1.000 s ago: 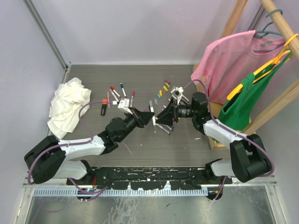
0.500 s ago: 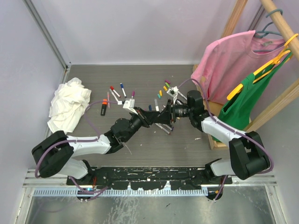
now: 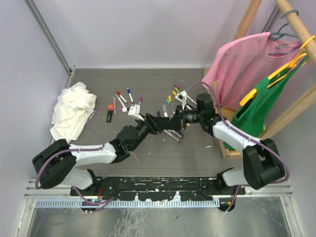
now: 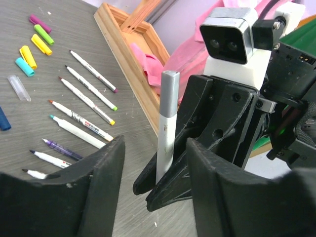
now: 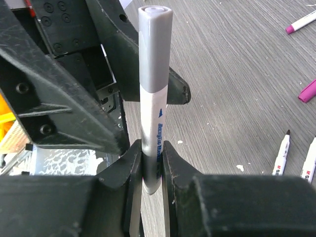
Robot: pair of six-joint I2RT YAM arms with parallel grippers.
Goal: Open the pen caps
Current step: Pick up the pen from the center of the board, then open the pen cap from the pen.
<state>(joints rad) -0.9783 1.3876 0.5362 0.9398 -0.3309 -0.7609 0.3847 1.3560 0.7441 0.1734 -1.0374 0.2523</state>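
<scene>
Right jaws: clamped low on the pen (image 5: 150,133)
Left jaws: parted, cap (image 5: 154,49) between them
Cap: light, stiff, slick; pinch mid-length

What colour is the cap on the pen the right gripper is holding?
Grey cap on the pen; clearest in the right wrist view.

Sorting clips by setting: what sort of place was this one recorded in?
Probably a lab robot cell, not a home: plain lilac walls box in a grey tabletop, a black mounting rail runs along its near edge, and a wooden rack holds a pink T-shirt.
</scene>
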